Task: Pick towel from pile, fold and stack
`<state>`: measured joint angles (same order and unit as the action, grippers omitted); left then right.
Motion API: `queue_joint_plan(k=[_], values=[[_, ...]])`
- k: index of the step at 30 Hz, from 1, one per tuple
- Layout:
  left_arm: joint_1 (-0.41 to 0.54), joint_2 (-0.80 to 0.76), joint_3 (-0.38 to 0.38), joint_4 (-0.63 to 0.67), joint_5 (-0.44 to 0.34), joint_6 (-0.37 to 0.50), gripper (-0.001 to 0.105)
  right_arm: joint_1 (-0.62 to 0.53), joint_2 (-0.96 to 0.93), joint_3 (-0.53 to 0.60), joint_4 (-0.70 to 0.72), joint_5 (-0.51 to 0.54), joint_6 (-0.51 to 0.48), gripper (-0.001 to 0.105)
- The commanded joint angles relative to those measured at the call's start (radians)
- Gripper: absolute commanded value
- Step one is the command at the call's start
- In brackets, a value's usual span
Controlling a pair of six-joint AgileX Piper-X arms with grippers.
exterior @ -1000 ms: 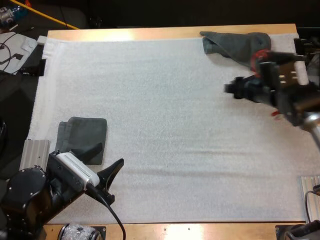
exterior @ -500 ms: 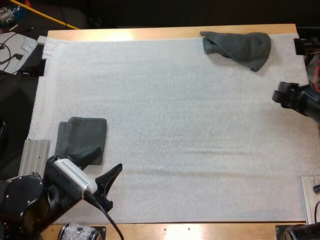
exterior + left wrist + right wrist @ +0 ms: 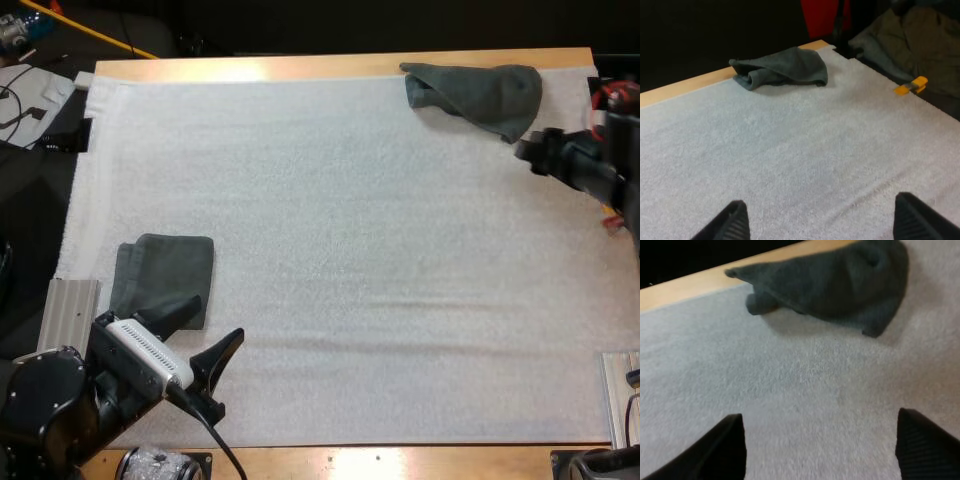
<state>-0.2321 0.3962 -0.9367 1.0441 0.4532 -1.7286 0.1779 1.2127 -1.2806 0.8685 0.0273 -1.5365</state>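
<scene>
A crumpled dark grey-green towel [image 3: 470, 95] lies at the mat's far right corner. A folded towel [image 3: 165, 272] rests flat near the mat's left edge. My left gripper [image 3: 205, 335] is open over the mat just in front of the folded towel, touching nothing. My right gripper [image 3: 530, 150] hovers just to the near right of the crumpled towel. In the right wrist view its fingers [image 3: 715, 450] stand wide apart with the crumpled towel [image 3: 835, 282] ahead of them. The left wrist view looks across the mat to the same towel [image 3: 782, 70], with the open left gripper [image 3: 822, 225] over bare mat.
A metal block [image 3: 70, 305] sits at the mat's left edge and another [image 3: 620, 385] at the near right. The wooden table edge [image 3: 300, 68] runs along the far side. An orange clamp [image 3: 910, 86] marks the mat's right edge.
My right arm pulled back to the right edge, then came forward again to the crumpled towel's near side. My left arm drew back slightly toward the near left corner.
</scene>
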Motion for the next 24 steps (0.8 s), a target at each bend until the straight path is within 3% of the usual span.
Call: queue_joint_plan(k=[1,12,24], values=[[-0.003,0.004,-0.004,-0.005,0.006,-0.012,0.059,0.001,0.148,-0.005,-0.079,-0.006,0.043,0.062],[-0.002,0.005,-0.004,0.034,0.007,-0.015,0.059,-0.014,0.449,-0.022,-0.283,0.001,0.22,0.062],[-0.005,0.006,-0.005,0.028,0.006,-0.012,0.059,-0.05,0.661,-0.132,-0.307,0.039,0.29,0.061]])
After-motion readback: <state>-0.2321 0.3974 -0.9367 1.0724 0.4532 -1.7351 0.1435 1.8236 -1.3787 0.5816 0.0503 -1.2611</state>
